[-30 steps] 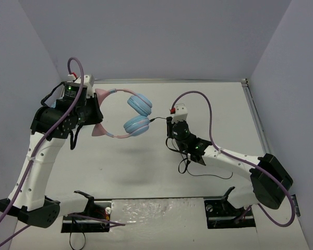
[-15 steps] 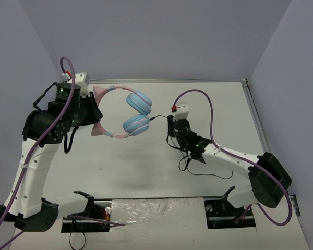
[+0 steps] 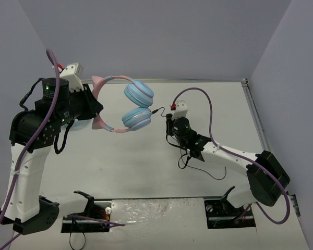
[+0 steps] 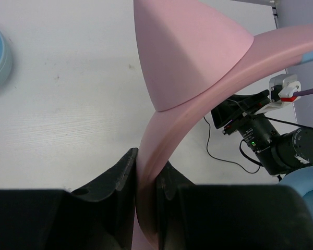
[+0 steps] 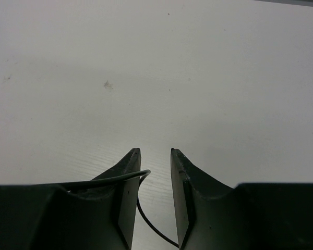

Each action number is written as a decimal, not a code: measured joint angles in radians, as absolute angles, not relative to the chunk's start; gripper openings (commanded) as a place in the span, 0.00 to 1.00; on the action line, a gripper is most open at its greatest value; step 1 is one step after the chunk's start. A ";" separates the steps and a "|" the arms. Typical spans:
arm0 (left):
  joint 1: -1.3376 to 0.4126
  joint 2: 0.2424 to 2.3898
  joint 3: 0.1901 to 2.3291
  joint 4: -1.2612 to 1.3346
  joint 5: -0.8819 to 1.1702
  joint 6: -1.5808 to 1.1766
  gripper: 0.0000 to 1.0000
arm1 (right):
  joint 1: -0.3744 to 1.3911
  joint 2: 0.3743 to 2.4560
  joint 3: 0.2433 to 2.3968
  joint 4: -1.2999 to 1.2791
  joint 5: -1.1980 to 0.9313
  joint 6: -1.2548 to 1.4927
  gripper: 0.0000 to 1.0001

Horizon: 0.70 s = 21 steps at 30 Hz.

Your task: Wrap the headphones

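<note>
Overhead and wrist views of a two-arm rig at a white table (image 3: 146, 166).

The left arm (image 3: 28, 156) stands tall at the left side. The right arm (image 3: 235, 159) reaches low across the surface toward the middle.

The headphones (image 3: 137, 118) hang in the air at the far left, carried by the left gripper (image 3: 95, 107). From above, the pink headband (image 3: 110, 129) arcs away from the claw to the right. Its two light blue ear cups (image 3: 139, 94) are stacked one behind the other, between the two arms.

Only the left wrist view shows the grasp. There the left gripper (image 4: 146, 182) is clamped tight on the headband, just below one pink cat ear (image 4: 182, 57), and the right arm (image 4: 281, 146) is held above the table beyond.

The thin black cable (image 3: 157, 111) leaves the nearer cup, runs right to the right gripper (image 3: 168, 126), then trails in a loose loop on the table beside that arm. The overhead view hides how that claw meets the wire.

The right wrist view supplies it. The right gripper (image 5: 155, 177) stands narrowly parted. The cable (image 5: 104, 180) crosses one finger (image 5: 126, 192), bends into the gap and drops down through it. It lies against that finger and is not pinched by both. The headphones are out of this view.
</note>
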<state>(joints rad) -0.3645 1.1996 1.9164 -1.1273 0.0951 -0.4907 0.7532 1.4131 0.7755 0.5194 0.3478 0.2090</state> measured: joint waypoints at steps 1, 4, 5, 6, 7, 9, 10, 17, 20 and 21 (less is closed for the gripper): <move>-0.364 1.201 1.919 -1.127 0.098 -0.493 0.00 | 0.753 1.415 0.778 0.520 0.346 0.210 0.27; -0.364 1.204 1.919 -1.127 0.105 -0.500 0.00 | 0.753 1.421 0.780 0.519 0.338 0.216 0.27; -0.364 1.206 1.919 -1.127 0.106 -0.502 0.00 | 0.752 1.421 0.780 0.520 0.336 0.219 0.27; -0.364 1.208 1.919 -1.127 0.106 -0.504 0.00 | 0.752 1.421 0.780 0.520 0.334 0.223 0.27; -0.364 1.210 1.920 -1.127 0.107 -0.505 0.00 | 0.752 1.421 0.780 0.520 0.332 0.227 0.27; -0.364 1.215 1.920 -1.126 0.108 -0.507 0.00 | 0.752 1.421 0.780 0.520 0.329 0.235 0.27; -0.364 1.217 1.920 -1.126 0.109 -0.508 0.00 | 0.752 1.422 0.780 0.520 0.327 0.238 0.27; -0.363 1.237 1.930 -1.123 0.117 -0.513 0.00 | 0.752 1.439 0.779 0.528 0.296 0.267 0.27; -0.359 1.238 1.936 -1.119 0.122 -0.514 0.00 | 0.752 1.446 0.766 0.538 0.280 0.283 0.27; -0.358 1.239 1.939 -1.119 0.124 -0.514 0.00 | 0.752 1.446 0.760 0.540 0.276 0.288 0.27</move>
